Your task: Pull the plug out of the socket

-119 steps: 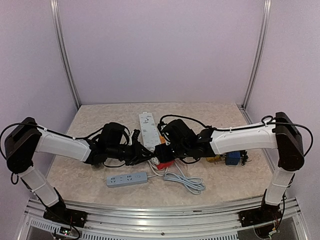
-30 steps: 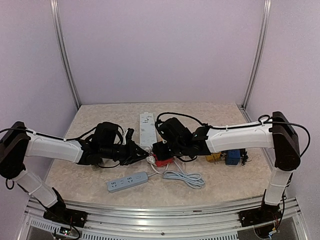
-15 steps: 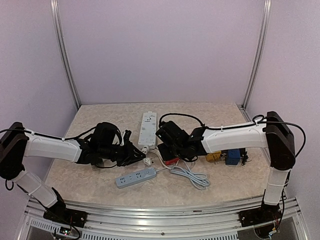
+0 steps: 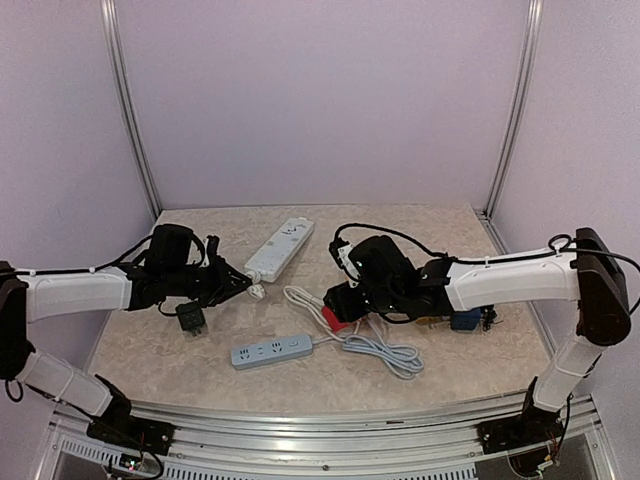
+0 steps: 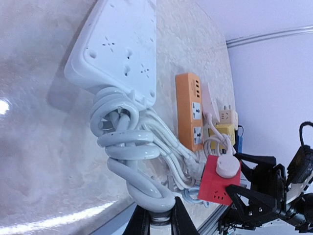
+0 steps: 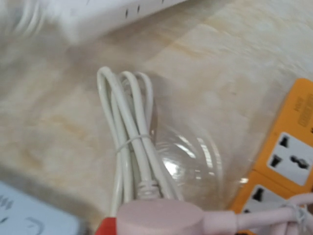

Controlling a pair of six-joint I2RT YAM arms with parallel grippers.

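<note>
My left gripper is shut on the white plug of the thick coiled cord that runs to the white power strip. In the top view that gripper sits left of centre, beside the strip. The red socket cube is well apart from the plug. It carries a round pink plug on its top face. My right gripper is shut on the red cube. Its own fingers do not show in the right wrist view, only the pink plug.
An orange power strip lies behind the red cube, with yellow and blue adapters to the right. A blue-grey strip and its looped cable lie near the front. A tied thin white cord lies on the table.
My left gripper has pulled left and back with the plug, away from the red cube, dragging the white strip askew. The right gripper has shifted slightly right with the red cube.
</note>
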